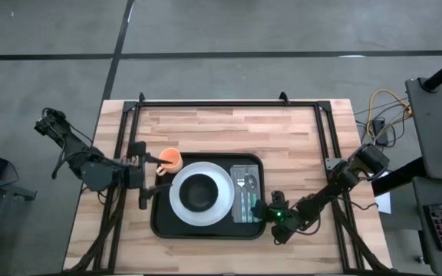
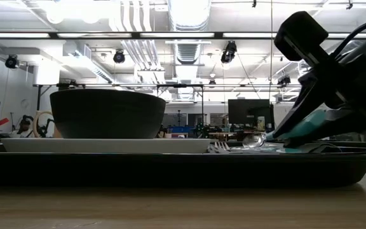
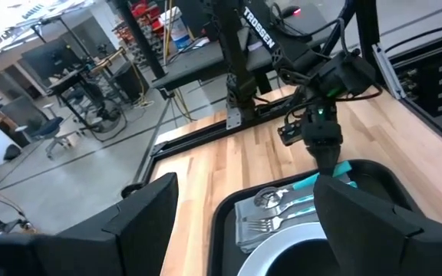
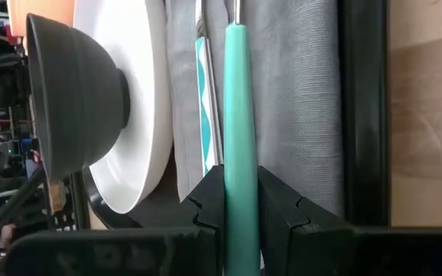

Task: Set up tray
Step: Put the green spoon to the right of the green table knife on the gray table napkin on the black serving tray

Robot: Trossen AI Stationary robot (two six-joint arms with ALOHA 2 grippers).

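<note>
Found the tray (image 1: 162,224) lying flat at the front middle of the wooden surface (image 1: 229,130). Noted on it a round white plate (image 1: 181,205) carrying a dark bowl (image 1: 199,192), and just beside the plate, toward the right arm, a grey napkin (image 1: 253,170) spread on the tray floor. Saw a fork (image 3: 261,225) and a spoon (image 3: 271,198) lying side by side on the napkin.

Found the right gripper (image 1: 261,208) low over the tray's front right part, above the napkin's near end. Saw its fingers (image 4: 278,211) closed tight on the teal handle of a utensil (image 4: 236,100), with the handle running out along the napkin next to the other cutlery. Could not tell which kind of utensil, its far end being out of sight. In the low view, saw the same gripper (image 2: 281,137) slanting down to the tray rim with the teal handle at its tip.

Found the left gripper (image 1: 143,175) at the tray's left edge, fingers (image 3: 148,222) spread wide apart and gripping nothing. Spotted an orange cup (image 1: 172,159) at the tray's back left corner, close to that gripper but outside its fingers. Could not tell whether the cup stood on the tray or just off it.
</note>
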